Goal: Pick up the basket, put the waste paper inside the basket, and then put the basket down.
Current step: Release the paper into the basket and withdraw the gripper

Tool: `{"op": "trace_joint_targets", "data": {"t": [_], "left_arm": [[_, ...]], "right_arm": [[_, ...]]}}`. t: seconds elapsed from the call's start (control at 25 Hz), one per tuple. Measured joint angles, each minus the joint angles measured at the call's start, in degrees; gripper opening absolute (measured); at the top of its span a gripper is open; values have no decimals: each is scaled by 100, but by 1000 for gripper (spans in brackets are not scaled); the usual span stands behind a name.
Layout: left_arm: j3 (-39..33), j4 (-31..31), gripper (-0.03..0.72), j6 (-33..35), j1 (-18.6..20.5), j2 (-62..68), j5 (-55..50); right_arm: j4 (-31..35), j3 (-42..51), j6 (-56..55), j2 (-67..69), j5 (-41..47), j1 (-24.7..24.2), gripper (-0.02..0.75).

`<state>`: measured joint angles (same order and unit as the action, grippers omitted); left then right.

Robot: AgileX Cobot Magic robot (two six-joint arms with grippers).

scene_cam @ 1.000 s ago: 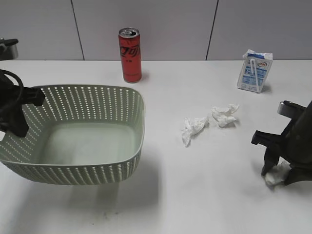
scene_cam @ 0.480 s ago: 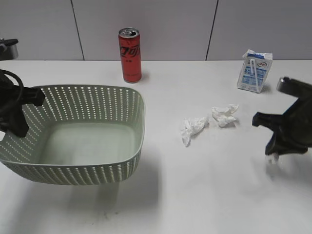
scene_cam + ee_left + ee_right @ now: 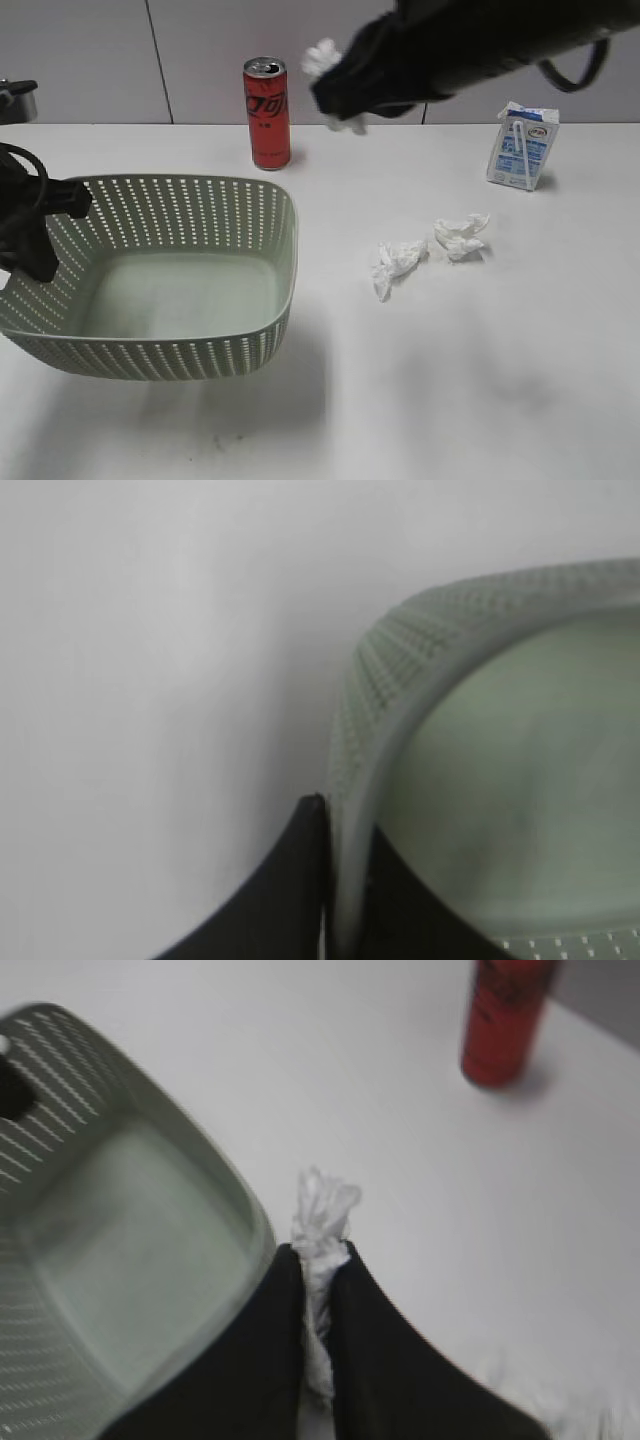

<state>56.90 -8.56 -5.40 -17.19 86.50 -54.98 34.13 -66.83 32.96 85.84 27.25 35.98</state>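
The pale green basket [image 3: 170, 280] is held tilted off the table at the left. My left gripper [image 3: 30, 235] is shut on its left rim; the left wrist view shows the jaws [image 3: 345, 825] pinching the basket wall [image 3: 400, 680]. My right gripper [image 3: 335, 95] is high above the table to the right of the basket, shut on one wad of waste paper [image 3: 322, 55]. The right wrist view shows the jaws [image 3: 320, 1255] pinching that wad [image 3: 325, 1210] beside the basket rim [image 3: 240, 1210]. Two more paper wads [image 3: 398, 260] [image 3: 460, 236] lie on the table.
A red can [image 3: 267, 112] stands at the back behind the basket; it also shows in the right wrist view [image 3: 505, 1015]. A blue-and-white milk carton [image 3: 524, 145] stands at the back right. The white table [image 3: 450, 380] ends at a grey wall.
My right arm rose from the table's right edge with a paper wad and swung up and left to above the middle. The basket and left gripper stayed still.
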Motion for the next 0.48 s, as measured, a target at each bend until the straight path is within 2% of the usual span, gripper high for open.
{"op": "trace_joint_targets", "data": {"t": [0.12, 0.24, 0.36, 0.48], "left_arm": [[0, -11, 5, 0, 0, 0, -4], [0, -37, 5, 0, 0, 0, -4], [0, -63, 5, 0, 0, 0, -27], [0, -67, 5, 0, 0, 0, -78]], "right_arm": [[43, -331, 321, 369, -426, 643, 23], [133, -466, 400, 901, -463, 1025, 48], [215, -491, 415, 1384, -388, 1201, 199], [226, -491, 422, 1650, -336, 1235, 439]]}}
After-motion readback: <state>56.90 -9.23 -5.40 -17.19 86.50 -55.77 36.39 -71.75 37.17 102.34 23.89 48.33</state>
